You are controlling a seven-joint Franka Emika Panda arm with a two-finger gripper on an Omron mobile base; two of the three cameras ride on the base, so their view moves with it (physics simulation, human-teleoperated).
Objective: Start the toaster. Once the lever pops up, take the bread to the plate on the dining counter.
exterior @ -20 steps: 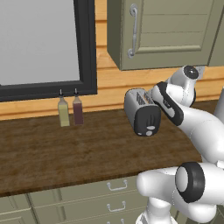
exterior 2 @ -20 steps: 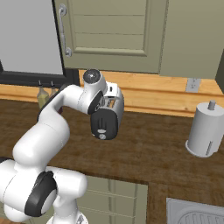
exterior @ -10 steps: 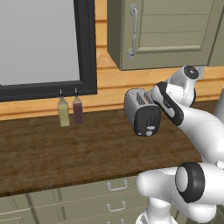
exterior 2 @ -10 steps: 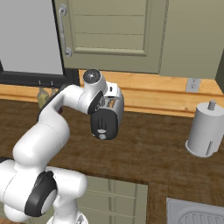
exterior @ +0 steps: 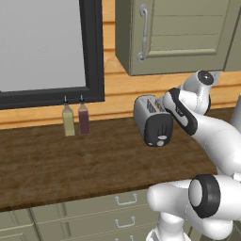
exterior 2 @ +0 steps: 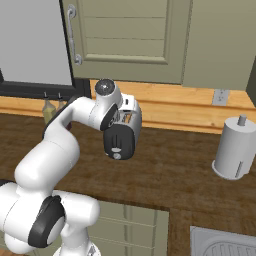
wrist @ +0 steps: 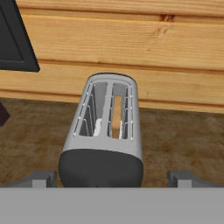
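1. The toaster (wrist: 103, 135) stands on the dark wooden table (exterior: 61, 164), near the wooden back wall, with its black end panel toward the arm.
2. The bread (wrist: 116, 117) sits in one slot (only its tan edge shows).
3. The end effector (wrist: 112, 178) is above the black end, its fingers (wrist: 43, 178) wide apart, holding nothing.

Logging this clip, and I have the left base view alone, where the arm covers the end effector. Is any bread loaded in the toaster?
Observer: Yes. The hand view looks down into the toaster: a slice of bread stands in one slot, and the other slot is empty.
Operator: And the end effector?
Observer: The end effector is open, with one fingertip on each side of the toaster's black end. It holds nothing.
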